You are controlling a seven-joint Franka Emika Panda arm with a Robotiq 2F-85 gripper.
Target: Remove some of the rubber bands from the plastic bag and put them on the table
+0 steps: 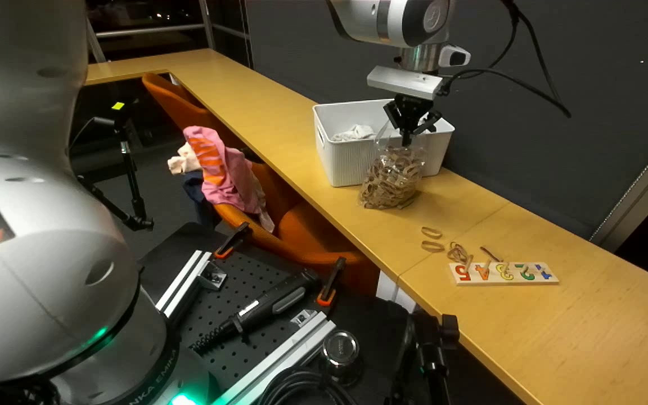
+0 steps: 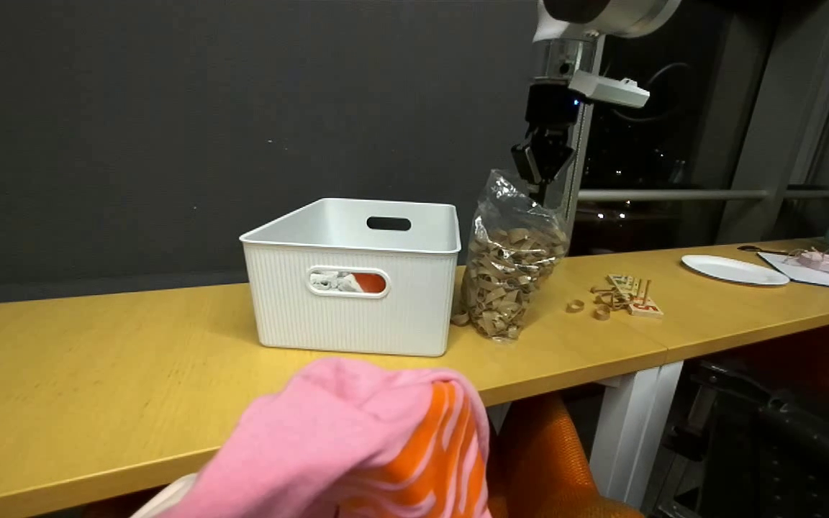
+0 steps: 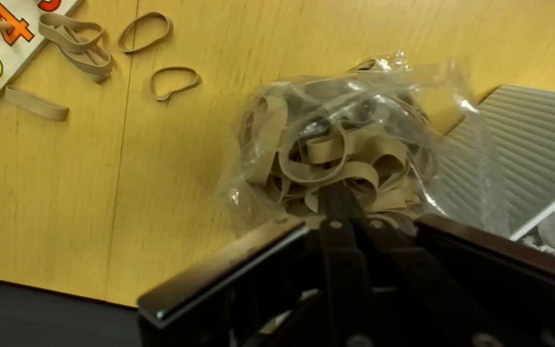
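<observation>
Rubber bands (image 3: 324,150) pack the clear plastic bag (image 2: 512,262) beside the white bin (image 2: 350,316); a few lie loose on the surface (image 1: 470,205) near the number board (image 1: 518,280). The jaws are closed, seemingly inside the bag's mouth; from here I can't tell whether a band is caught. I'd lift slowly straight up, watching that the bag doesn't follow, before swinging across.

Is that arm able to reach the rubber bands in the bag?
Probably yes: the plastic bag looks open on top, and the gripper points down into it, near the rubber bands. The gripper is shut, though; it likely must open.
</observation>
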